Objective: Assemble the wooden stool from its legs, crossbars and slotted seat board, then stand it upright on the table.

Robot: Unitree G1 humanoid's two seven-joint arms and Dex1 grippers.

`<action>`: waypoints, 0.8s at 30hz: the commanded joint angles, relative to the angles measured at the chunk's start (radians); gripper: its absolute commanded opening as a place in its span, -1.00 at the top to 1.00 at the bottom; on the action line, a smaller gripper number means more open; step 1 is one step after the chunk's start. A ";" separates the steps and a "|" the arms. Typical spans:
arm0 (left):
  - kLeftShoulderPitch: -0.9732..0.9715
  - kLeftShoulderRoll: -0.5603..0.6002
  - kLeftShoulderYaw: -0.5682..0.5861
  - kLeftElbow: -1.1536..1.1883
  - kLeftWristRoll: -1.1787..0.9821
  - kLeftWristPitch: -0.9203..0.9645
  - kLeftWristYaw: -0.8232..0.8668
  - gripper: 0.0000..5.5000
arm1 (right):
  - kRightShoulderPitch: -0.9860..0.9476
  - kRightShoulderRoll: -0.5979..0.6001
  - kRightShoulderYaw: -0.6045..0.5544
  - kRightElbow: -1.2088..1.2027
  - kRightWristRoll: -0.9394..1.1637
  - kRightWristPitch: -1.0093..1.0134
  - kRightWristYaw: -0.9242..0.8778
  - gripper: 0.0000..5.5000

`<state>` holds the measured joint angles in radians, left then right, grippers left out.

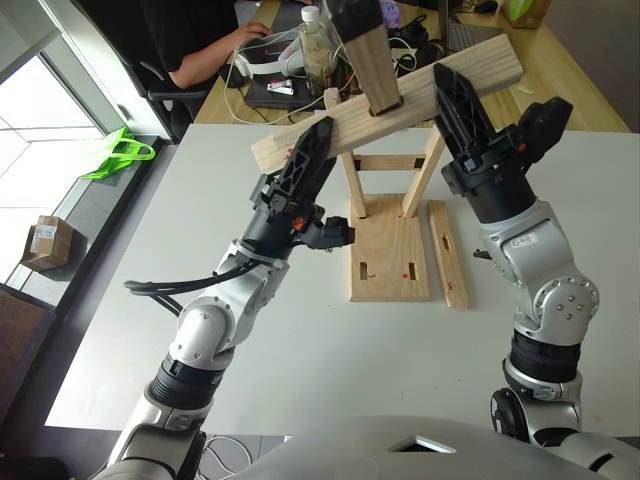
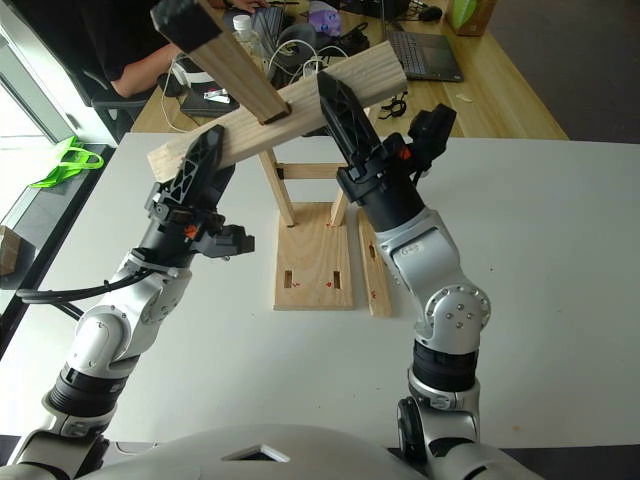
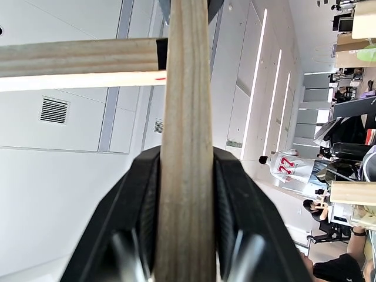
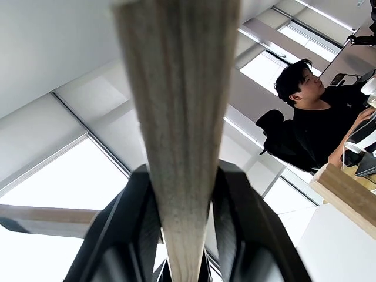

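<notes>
Holding the wooden leg (image 1: 415, 100) aloft, our left gripper (image 1: 318, 135) and right gripper (image 1: 448, 85) clamp it, 1 crossbar (image 1: 365, 50) inserted.

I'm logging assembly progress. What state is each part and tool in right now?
Left tool: shut on the raised leg.
Right tool: shut on the raised leg.
Raised leg: held off the table, tilted.
Capped crossbar: stuck into the raised leg.
Slotted board: flat on the table, two near slots empty.
Two legs: standing on the slotted board, joined by a crossbar.
Narrow strip: flat beside the slotted board.
</notes>
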<state>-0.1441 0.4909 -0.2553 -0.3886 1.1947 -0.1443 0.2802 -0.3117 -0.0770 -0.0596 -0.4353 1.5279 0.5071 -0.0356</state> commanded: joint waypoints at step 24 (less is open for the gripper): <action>0.209 -0.048 0.225 0.065 -0.441 0.010 -0.119 0.20 | 0.098 -0.202 -0.302 0.103 0.025 0.045 -0.038 0.64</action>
<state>0.0255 0.4946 -0.1042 -0.3425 0.8926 -0.1817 0.1899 -0.2998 -0.2093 -0.3331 -0.3168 1.5282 0.4851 -0.1046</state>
